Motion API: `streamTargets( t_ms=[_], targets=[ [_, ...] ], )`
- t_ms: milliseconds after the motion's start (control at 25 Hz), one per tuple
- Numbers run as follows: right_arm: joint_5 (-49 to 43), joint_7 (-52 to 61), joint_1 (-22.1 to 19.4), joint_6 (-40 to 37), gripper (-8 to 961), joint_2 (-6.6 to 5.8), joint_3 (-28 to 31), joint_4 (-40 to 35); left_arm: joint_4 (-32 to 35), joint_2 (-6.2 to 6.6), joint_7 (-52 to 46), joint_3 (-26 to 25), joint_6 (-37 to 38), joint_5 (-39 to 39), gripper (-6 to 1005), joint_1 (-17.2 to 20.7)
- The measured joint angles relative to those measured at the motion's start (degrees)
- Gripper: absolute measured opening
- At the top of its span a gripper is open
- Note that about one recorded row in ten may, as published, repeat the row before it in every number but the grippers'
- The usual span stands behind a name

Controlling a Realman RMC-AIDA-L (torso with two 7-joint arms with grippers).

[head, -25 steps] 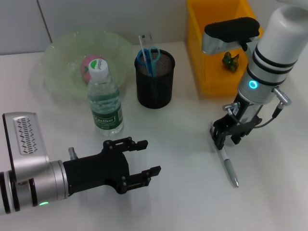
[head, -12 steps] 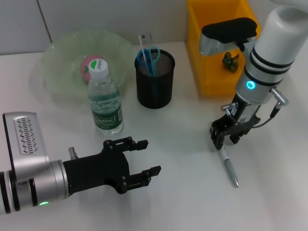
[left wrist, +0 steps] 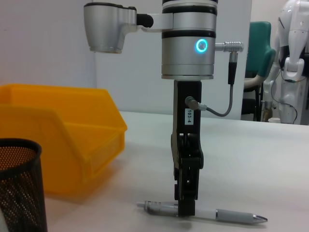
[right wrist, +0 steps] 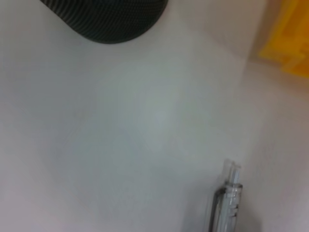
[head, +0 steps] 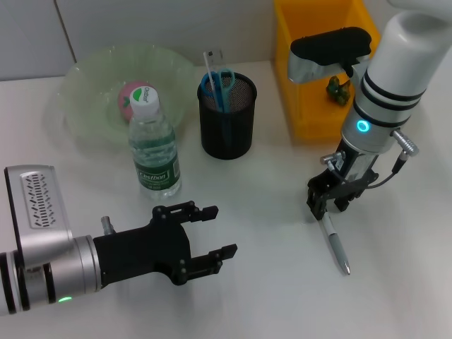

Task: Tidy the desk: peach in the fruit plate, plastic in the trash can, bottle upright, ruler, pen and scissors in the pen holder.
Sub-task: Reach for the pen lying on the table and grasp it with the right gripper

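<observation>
Pen (head: pixel 335 244) lies flat, axis running toward robot; right gripper (head: pixel 330 207) over its far end, closure can't tell; left gripper (head: pixel 201 236) open, farther off

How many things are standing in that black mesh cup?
2 show: blue-handled scissors and a clear ruler, both upright in the cup. More may be hidden inside.

You're looking at a white desk (head: pixel 268 282) backed by a pale tiled wall (head: pixel 141 21), and behind it a teal chair (left wrist: pixel 259 67) and a white humanoid figure (left wrist: pixel 294 58) stand before a plain wall.
</observation>
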Motion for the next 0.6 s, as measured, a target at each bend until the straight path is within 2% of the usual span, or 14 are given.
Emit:
streamTargets(
  t_ms=[600],
  targets=[
    [0.00, 0.00, -0.33, 0.10, 437, 0.01, -0.09, 0.47, -0.05, 0.08, 0.06, 0.00, 0.55, 0.00, 672, -0.04]
  ],
)
